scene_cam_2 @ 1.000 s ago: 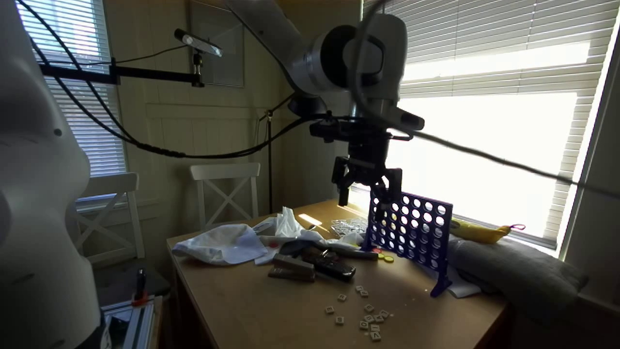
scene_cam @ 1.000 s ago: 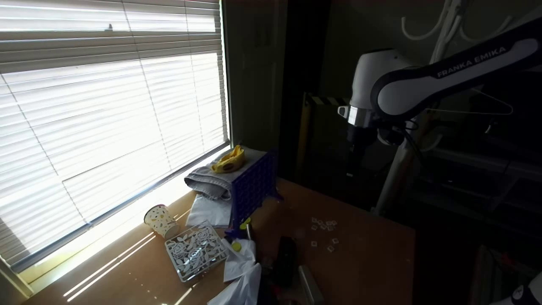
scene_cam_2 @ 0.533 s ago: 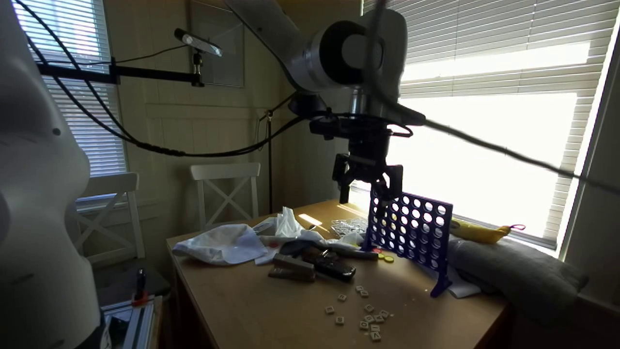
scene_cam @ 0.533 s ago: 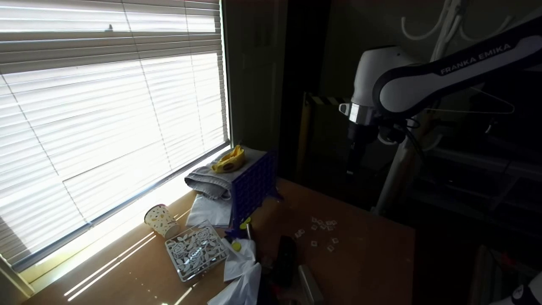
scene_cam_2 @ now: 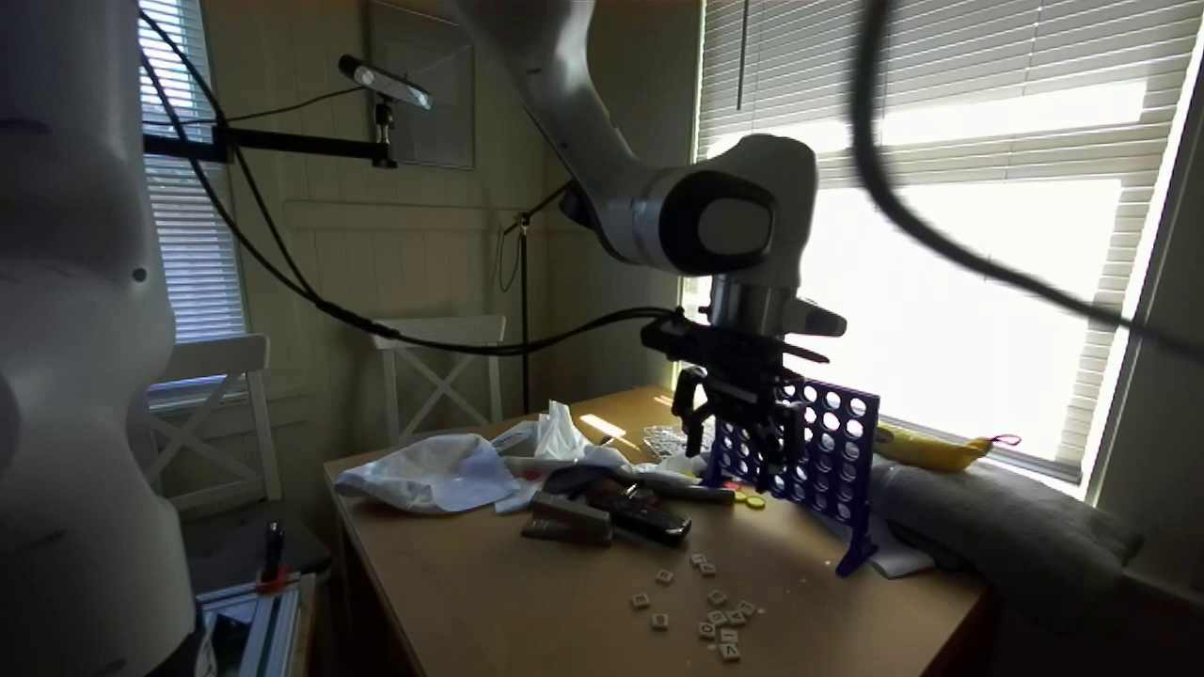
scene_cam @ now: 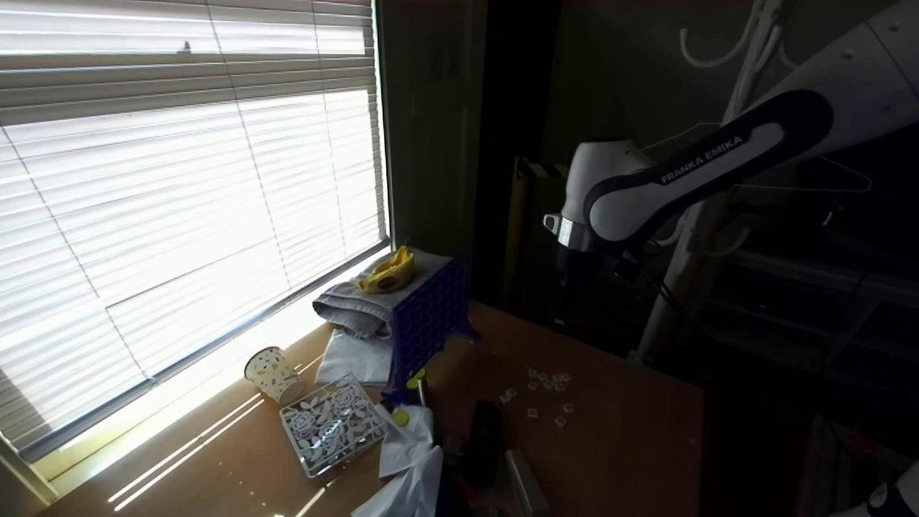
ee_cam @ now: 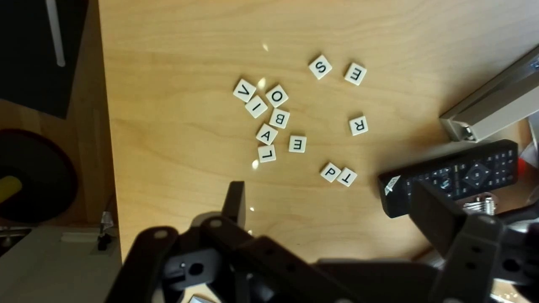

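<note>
Bright window [scene_cam: 187, 215], dim table [scene_cam_2: 527, 611], gripper [ee_cam: 332, 200] set wide, loose tiles [ee_cam: 267, 134]

Glare whitens the window in both exterior views and leaves much else murky; the arm [scene_cam_2: 625, 207] runs out of frame; in an exterior view a blurred cable [scene_cam_2: 969, 259] crosses the foreground, the table hides the lower part of a chair [scene_cam_2: 442, 329], and the gripper blocks some of the purple grid [scene_cam_2: 841, 434]; the towel [scene_cam_2: 988, 517] lies partly behind that grid.

Shadow nearly swallows the gripper in an exterior view, its fingertips [scene_cam: 560, 322] barely picked out; the wrist view makes it plain: the fingers [ee_cam: 235, 202] stand wide apart with wood grain between them, above the table and clear of the tiles; one finger covers an edge of the remote [ee_cam: 452, 174], and the stapler [ee_cam: 501, 101] is cut off at the right edge.

Whole in an exterior view is the trivet [scene_cam: 334, 424], with the cup [scene_cam: 275, 375] just beside it; the tiles [scene_cam: 558, 378] there are only pale squares; the wrist view gives twelve of them, letters readable: V, I, O, B, A, L, E, S, E, R, P and T; they lie on the table beyond the fingertips, P and T close together, T nearest the remote.
</note>
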Controlling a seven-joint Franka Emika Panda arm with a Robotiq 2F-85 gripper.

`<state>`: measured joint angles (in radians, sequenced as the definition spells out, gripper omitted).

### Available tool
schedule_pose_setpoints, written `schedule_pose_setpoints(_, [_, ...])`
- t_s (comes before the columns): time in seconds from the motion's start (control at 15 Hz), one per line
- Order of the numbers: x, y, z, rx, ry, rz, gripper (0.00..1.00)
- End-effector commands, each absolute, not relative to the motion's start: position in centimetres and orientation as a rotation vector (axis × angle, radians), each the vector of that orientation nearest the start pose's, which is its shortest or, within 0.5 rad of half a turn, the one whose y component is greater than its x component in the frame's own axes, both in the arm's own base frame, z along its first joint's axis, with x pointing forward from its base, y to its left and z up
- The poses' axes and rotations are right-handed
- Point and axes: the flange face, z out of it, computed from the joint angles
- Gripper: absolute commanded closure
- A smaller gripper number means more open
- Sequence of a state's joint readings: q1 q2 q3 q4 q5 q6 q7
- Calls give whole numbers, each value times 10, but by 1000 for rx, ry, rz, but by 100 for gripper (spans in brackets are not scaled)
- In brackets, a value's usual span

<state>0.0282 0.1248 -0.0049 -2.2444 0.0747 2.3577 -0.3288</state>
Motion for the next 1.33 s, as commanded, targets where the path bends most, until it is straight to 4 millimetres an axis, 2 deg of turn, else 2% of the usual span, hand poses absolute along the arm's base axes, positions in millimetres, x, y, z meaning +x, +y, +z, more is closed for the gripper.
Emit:
schedule_pose_setpoints(0.0, [575,18,273,-3005,-546,-51,0])
schedule_pose_setpoints(0.27, [599,26,243,-2936,-591,-44,0])
schedule_pose_setpoints(0.33, [604,27,237,-2924,-600,-33,25])
schedule_pose_setpoints(0.4, [608,27,231,-2918,-600,-25,26])
schedule_pose_setpoints(0.73, [616,22,202,-2887,-587,17,62])
schedule_pose_setpoints(1.07, [605,15,177,-2884,-537,105,96])
schedule_pose_setpoints(1.27, [597,11,170,-2891,-498,158,100])
